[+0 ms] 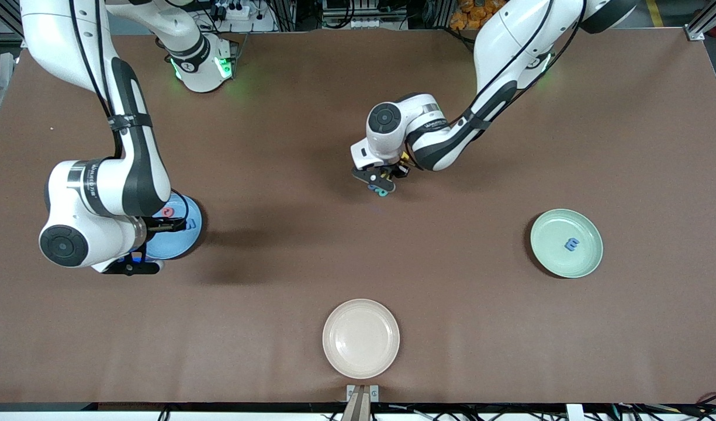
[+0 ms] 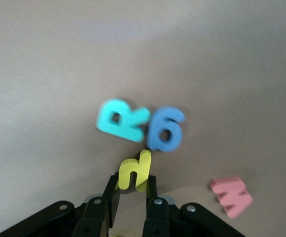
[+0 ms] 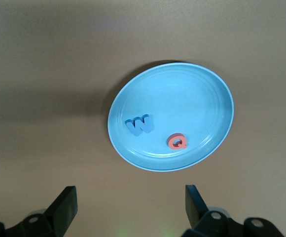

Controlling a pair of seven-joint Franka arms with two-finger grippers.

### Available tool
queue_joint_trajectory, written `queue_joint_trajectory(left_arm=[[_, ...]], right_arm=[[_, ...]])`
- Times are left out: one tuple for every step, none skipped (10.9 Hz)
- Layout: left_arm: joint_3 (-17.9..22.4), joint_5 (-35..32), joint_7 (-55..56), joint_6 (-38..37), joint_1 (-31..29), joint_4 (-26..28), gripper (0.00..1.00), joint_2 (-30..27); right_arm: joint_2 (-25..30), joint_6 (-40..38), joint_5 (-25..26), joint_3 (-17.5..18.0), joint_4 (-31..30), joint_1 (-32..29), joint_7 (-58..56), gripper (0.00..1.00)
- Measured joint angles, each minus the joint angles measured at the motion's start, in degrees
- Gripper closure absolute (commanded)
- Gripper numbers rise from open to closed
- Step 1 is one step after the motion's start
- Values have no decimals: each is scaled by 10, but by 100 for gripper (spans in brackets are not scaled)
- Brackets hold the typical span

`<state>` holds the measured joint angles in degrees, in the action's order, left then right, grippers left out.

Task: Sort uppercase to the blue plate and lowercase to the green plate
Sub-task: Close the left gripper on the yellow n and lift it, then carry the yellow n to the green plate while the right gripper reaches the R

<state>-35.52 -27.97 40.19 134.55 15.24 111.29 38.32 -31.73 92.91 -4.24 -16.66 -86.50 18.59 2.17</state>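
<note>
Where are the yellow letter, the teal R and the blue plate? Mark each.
yellow letter (image 2: 134, 171), left wrist view, its middle.
teal R (image 2: 120, 120), left wrist view, its stem.
blue plate (image 3: 192, 89), right wrist view, bare floor.

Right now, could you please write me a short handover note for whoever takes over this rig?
Left gripper: shut on the yellow lowercase letter, over the table's middle.
Right gripper: open, empty, over the blue plate.
Done: blue W and red Q lie in the blue plate; one blue lowercase letter lies in the green plate.
Left: carry the yellow letter to the green plate. On the table remain the teal R, a blue lowercase letter touching it, and the red capital letter apart from them. The yellow capital is not seen. The cream plate holds nothing.
</note>
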Motion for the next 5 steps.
queue_joint_trajectory(left_arm=[[0,0,1,0,-7,-4,100,-12],[0,0,1,-5,-14,-7,100,-31],[0,0,1,-20,-25,-8,100,-56],[0,0,1,-32,-38,-9,100,-80],[-1,0,1,-41,-57,-9,100,-105]], right_arm=[[0,0,0,0,1,0,0,3],[0,0,0,0,2,0,0,3],[1,-1,0,0,5,0,0,3],[4,-7,0,1,7,1,0,3],[10,-21,-1,2,10,2,0,3]])
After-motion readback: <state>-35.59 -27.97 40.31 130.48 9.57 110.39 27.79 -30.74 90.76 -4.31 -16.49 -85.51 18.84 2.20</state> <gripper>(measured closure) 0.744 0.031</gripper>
